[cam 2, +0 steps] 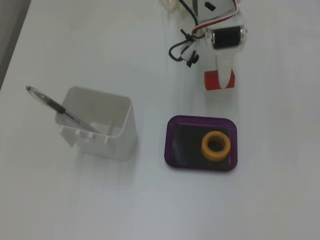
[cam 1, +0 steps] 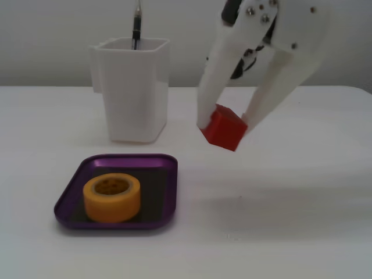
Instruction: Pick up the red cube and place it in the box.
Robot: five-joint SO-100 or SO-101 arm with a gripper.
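My white gripper point(cam 1: 224, 127) is shut on the red cube point(cam 1: 225, 129) and holds it in the air above the table, to the right of and behind the purple box point(cam 1: 168, 192). In the other fixed view, seen from above, the gripper point(cam 2: 220, 82) covers the middle of the cube point(cam 2: 210, 81), which sits just beyond the far edge of the box point(cam 2: 172, 145). A yellow tape roll point(cam 1: 111, 198) lies inside the box; it also shows from above point(cam 2: 216, 145).
A tall white plastic container point(cam 1: 132, 90) with a pen point(cam 1: 136, 26) in it stands behind the box; from above the container point(cam 2: 100, 122) is to the box's left. Black and red cables point(cam 2: 186, 46) hang off the arm.
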